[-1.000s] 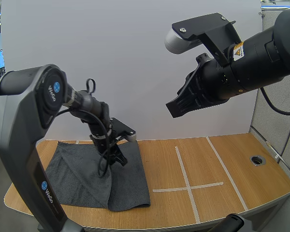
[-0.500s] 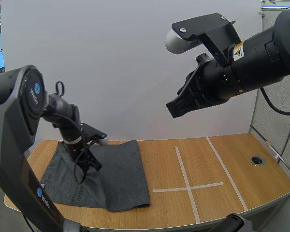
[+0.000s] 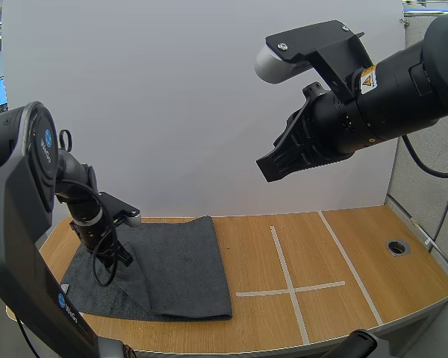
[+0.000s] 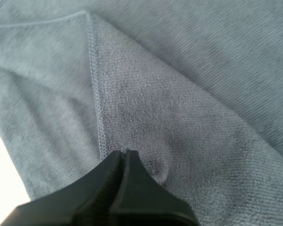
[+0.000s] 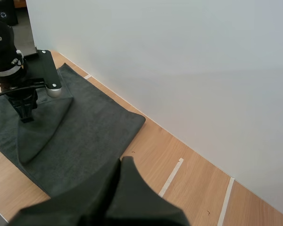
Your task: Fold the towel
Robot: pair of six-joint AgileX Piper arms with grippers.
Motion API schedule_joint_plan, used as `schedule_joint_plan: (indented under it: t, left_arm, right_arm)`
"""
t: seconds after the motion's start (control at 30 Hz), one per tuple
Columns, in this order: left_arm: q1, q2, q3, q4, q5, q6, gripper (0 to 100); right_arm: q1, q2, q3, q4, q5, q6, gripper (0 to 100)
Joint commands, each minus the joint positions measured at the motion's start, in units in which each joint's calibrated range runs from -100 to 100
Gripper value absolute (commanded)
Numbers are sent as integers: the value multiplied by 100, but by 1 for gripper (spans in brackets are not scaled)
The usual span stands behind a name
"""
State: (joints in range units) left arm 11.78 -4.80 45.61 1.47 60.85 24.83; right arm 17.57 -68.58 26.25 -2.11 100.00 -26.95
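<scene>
On the left of the table [image 3: 343, 253], a folded-over corner of the towel [image 3: 175, 261] is pinched by the left gripper [image 3: 122, 259]; the right gripper [image 3: 275, 168] is held clenched well above.

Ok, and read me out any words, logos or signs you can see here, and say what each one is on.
"WeGo", as best it reads, beside a round blue logo: on the left arm, twice.
Yellow warning triangle sticker: on the right arm; its print is too small to read.
Nothing is written on the towel.
</scene>
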Motion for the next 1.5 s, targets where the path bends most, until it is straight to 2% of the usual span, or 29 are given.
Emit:
schedule_joint_plan:
  t: [0.0,0.17,0.63,1.17,1.47]
  left_arm:
    - [131,-155,22,12,-121,159,0]
    - [308,-274,22,12,-155,325,0]
    - [538,-432,22,264,-410,491,0]
    - [1016,-432,22,326,-574,511,0]
    - [1051,-432,22,326,-149,511,0]
  right_arm:
    - [21,-52,20,11,0,29,0]
    - [21,-52,20,11,0,29,0]
    - [21,-52,20,11,0,29,0]
    - [21,-52,20,11,0,29,0]
    - [21,-52,20,11,0,29,0]
